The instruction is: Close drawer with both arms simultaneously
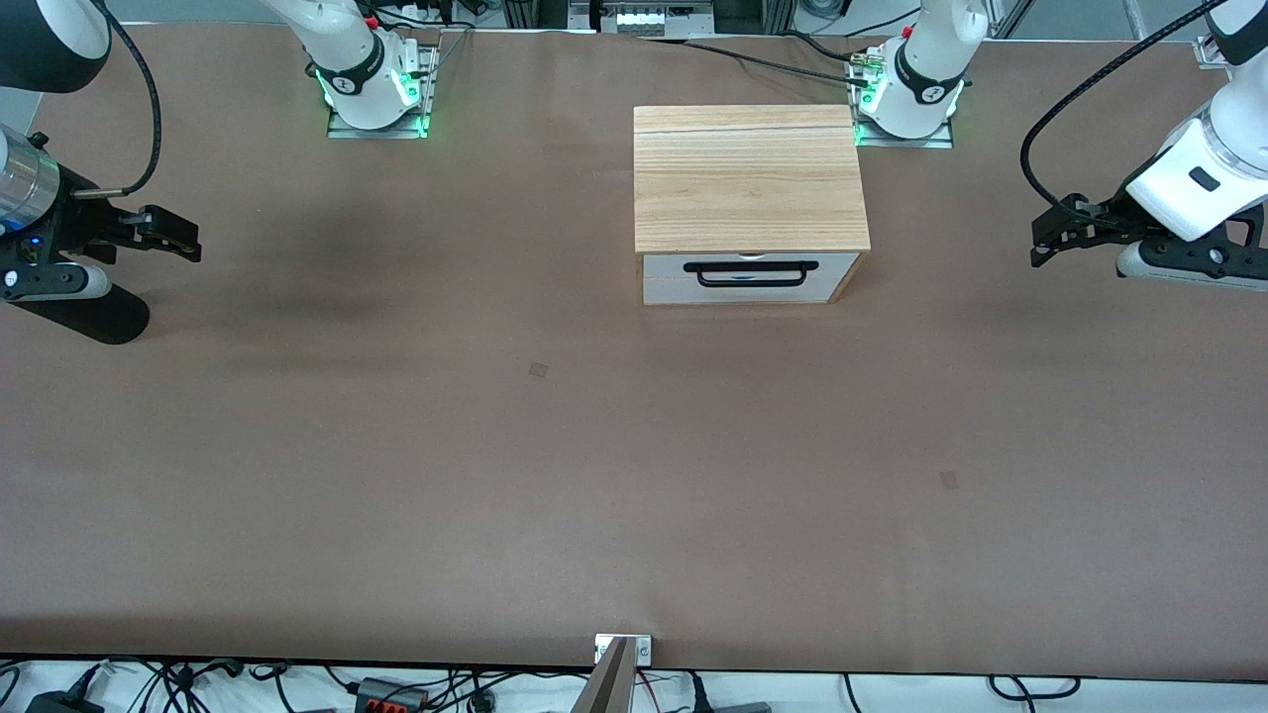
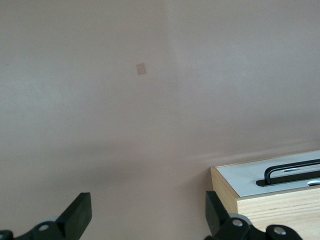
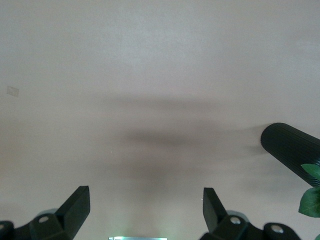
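The light-wood cabinet [image 1: 750,178] stands near the arms' bases, toward the left arm's end. The drawer [image 1: 750,278] has a white front panel and a black bar handle [image 1: 750,272]. It faces the front camera and sits flush in the cabinet. My left gripper [image 1: 1038,242] hovers open and empty off the cabinet's side, at the left arm's end of the table. The left wrist view shows its open fingers [image 2: 80,212] and the drawer front [image 2: 250,177]. My right gripper [image 1: 190,241] hovers open and empty over the right arm's end of the table, apart from the cabinet. It shows empty in its own view [image 3: 146,212].
Both arm bases [image 1: 374,94] [image 1: 906,104] stand along the table's edge farthest from the front camera. A black ribbed cylinder [image 3: 292,150] and a green leaf [image 3: 312,197] show beside the right gripper. Brown table surface [image 1: 594,475] spreads in front of the drawer.
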Controlling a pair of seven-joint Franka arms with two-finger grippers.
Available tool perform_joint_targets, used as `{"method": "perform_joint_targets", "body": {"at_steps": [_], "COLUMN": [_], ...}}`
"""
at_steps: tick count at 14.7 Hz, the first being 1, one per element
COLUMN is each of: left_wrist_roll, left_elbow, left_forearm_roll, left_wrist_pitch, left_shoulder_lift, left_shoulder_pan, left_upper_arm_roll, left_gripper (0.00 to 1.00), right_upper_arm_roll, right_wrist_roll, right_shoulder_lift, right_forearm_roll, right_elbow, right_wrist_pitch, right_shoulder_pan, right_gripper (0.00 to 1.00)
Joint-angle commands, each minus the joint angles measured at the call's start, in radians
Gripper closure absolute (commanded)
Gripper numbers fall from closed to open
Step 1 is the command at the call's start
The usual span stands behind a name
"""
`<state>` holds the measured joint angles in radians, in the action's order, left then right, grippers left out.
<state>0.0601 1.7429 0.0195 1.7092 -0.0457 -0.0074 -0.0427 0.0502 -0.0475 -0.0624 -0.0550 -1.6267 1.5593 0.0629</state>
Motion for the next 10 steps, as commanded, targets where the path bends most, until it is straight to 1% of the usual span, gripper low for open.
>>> {"method": "perform_joint_targets", "body": {"at_steps": [1,10], "left_wrist_roll": [0.009,0.007], "left_elbow": [-0.028,-0.032], "left_forearm_roll": [-0.021,-0.021], "left_wrist_pitch": [-0.026,-0.042], "left_shoulder_lift": [0.007,0.013], "left_shoulder_pan": [0.003,0.003], "left_upper_arm_roll": [-0.006,-0.005], "left_gripper": [0.0,0.0], "right_upper_arm_roll": [-0.02,-0.02], "right_wrist_roll": [-0.008,-0.008], "right_shoulder_lift": [0.009,0.009], "right_forearm_roll": [-0.016,-0.016], "right_elbow": [-0.01,-0.009], "right_wrist_pitch": [-0.001,-0.001], "right_shoulder_pan": [-0.018,-0.017], "right_gripper": [0.0,0.0]}}
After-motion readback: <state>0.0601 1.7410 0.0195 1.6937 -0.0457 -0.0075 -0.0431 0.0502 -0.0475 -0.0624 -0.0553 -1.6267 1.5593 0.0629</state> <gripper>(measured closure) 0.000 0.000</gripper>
